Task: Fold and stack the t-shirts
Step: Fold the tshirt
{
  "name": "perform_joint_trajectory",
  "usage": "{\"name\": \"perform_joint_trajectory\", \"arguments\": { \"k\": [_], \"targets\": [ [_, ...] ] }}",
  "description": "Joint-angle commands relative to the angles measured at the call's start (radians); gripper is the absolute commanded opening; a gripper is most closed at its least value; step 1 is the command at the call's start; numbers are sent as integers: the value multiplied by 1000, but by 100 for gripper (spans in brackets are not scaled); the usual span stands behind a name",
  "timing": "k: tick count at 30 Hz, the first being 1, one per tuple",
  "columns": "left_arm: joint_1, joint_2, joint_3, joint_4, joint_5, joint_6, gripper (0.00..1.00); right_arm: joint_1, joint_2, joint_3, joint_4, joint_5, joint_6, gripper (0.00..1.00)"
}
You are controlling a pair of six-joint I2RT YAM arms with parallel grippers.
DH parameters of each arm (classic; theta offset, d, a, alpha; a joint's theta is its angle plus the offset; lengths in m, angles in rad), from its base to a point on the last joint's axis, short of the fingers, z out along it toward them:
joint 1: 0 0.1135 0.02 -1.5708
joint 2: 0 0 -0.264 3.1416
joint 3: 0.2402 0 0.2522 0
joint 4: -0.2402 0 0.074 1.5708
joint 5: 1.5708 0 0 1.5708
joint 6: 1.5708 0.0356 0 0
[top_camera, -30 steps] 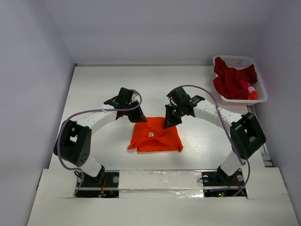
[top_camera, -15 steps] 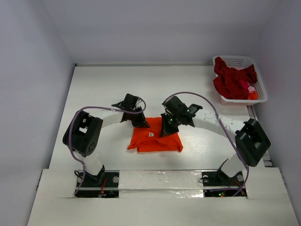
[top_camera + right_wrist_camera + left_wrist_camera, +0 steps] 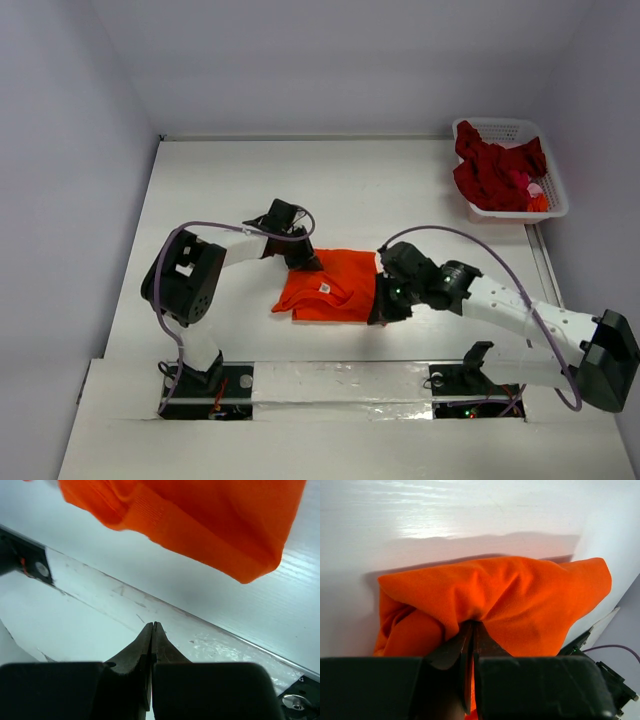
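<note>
**A:** How is the overhead view lit?

**B:** Evenly, from above. The white table [image 3: 220,180] is bright, the shadows under the arms are faint and soft, and the walls [image 3: 60,120] take a pale violet-grey cast. It is sharp to the corners.

**A:** And the wrist views?

**B:** On the left one, glare bands the table's far part, and the orange t-shirt [image 3: 520,600] throws a soft shadow behind it. The left gripper [image 3: 471,623] is near-black and blurred. On the right one, the shirt is slightly soft, the right gripper [image 3: 152,625] is a dark shape, and the glossy strip [image 3: 210,640] at the table's near edge glints.
</note>
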Motion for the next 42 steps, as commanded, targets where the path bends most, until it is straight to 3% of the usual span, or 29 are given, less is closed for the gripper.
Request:
{"name": "perform_joint_trajectory", "arguments": {
  "k": [1,8,18,31,42],
  "targets": [
    [-12,8,47,-21,-6,9,0,4,6,119,-23,91,-2,0],
    [-21,-13,49,-45,-13,5,0,4,282,340,-2,106,-90,0],
    [-21,-44,49,-73,-18,8,0,-36,442,260,161,71,-91,0],
    [-21,-33,92,-104,-33,11,0,-45,430,96,251,34,-67,0],
    [-21,48,171,-120,-35,17,0,-36,278,-36,207,39,-25,0]
  ]
}}
